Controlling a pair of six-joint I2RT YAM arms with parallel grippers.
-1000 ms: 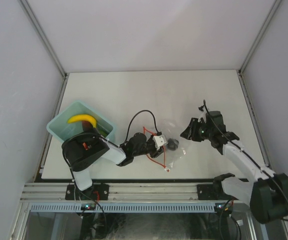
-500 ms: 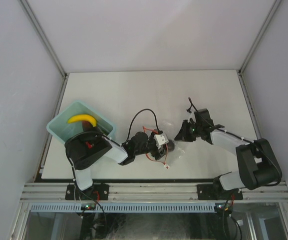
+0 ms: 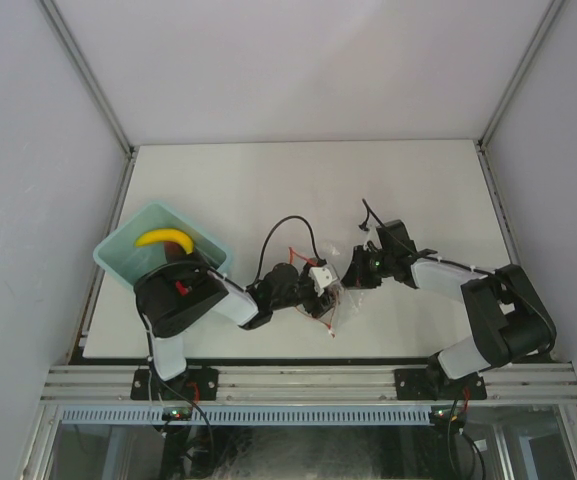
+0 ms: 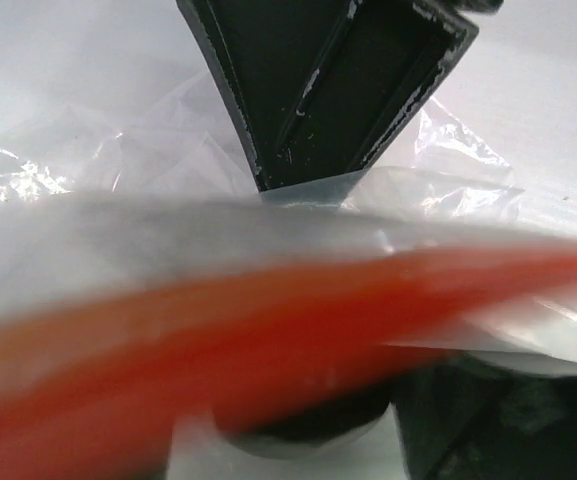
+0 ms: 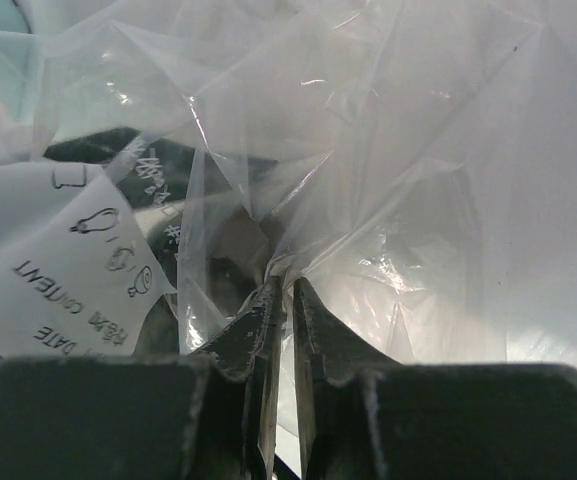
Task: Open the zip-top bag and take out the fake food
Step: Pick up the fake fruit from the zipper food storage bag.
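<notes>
The zip-top bag [image 3: 336, 300] lies crumpled between my two grippers near the table's front edge. Its red zip strip [image 4: 268, 340] runs blurred across the left wrist view, close to the camera. My right gripper [image 5: 281, 285] is shut on a fold of the bag's clear film [image 5: 398, 150]. My left gripper [image 3: 320, 285] sits at the bag's left side, jaws apart; one dark finger [image 4: 488, 420] shows far to the right, the other is hidden by the strip. A dark rounded shape [image 4: 308, 425] lies under the strip. Of the fake food, a yellow banana [image 3: 163, 238] rests in the bin.
A light blue bin [image 3: 128, 255] stands at the left, behind the left arm's base. The bag's white printed label [image 5: 58, 260] shows through the film. Frame rails run along the near edge, and grey walls enclose the table.
My right gripper has swung left to the bag and shut on its film. My left gripper's jaws have spread, and the bag has bunched up between the two.
</notes>
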